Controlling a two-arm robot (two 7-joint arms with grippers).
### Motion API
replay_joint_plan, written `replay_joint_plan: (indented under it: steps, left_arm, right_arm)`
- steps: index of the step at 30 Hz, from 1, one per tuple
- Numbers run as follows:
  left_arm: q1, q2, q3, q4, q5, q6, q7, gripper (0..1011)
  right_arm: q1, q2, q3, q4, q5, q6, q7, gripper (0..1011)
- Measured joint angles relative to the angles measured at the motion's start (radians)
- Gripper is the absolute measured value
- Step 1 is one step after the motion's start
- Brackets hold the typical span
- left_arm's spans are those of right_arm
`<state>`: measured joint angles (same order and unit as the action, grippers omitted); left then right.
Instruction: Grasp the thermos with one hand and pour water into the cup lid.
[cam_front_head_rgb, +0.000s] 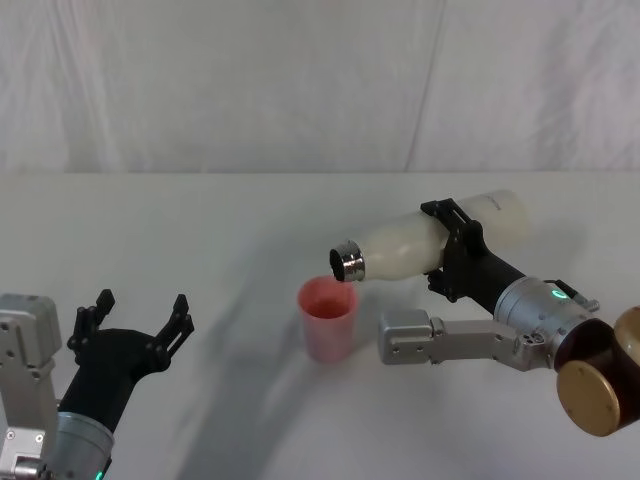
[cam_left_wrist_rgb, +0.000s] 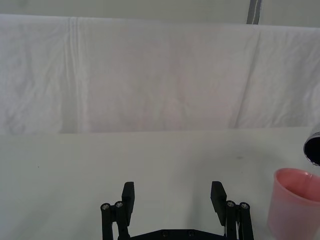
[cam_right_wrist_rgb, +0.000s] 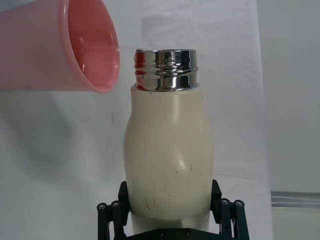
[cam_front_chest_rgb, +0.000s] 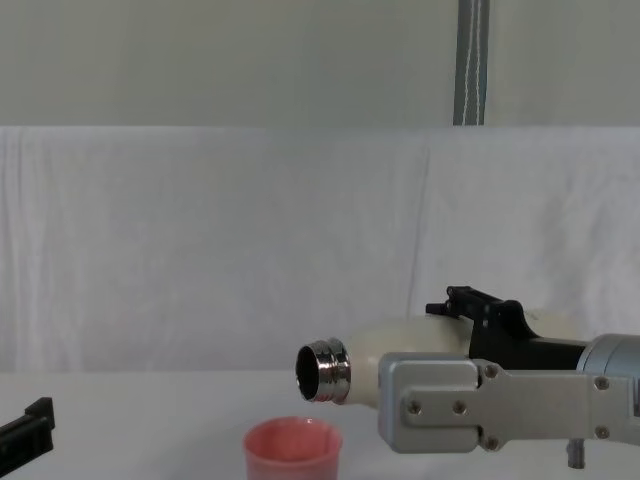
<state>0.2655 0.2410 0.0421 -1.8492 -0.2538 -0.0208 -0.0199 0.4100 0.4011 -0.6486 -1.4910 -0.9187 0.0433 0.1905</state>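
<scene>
- You have a white table (cam_front_head_rgb: 200, 230) with a smooth top.
- Behind it you see a white, creased cloth backdrop (cam_front_chest_rgb: 200, 240).
- Above the backdrop, a grey upright pole (cam_front_chest_rgb: 472, 60) stands against a plain wall (cam_front_chest_rgb: 200, 60).

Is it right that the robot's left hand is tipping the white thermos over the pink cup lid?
Not quite. It is the right gripper that holds the thermos tipped over the pink cup lid, as the head view shows. The left gripper sits open and empty off to the left of the cup lid.
</scene>
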Motion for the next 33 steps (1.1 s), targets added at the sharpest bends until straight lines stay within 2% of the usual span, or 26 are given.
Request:
replay_joint_plan:
  steps: [33]
  left_arm:
    - [0.000, 0.000, 0.000, 0.000, 0.000, 0.000, 0.000, 1001]
  right_arm:
    - [0.008, 0.013, -0.020, -0.026, -0.035, 0.005, 0.010, 950]
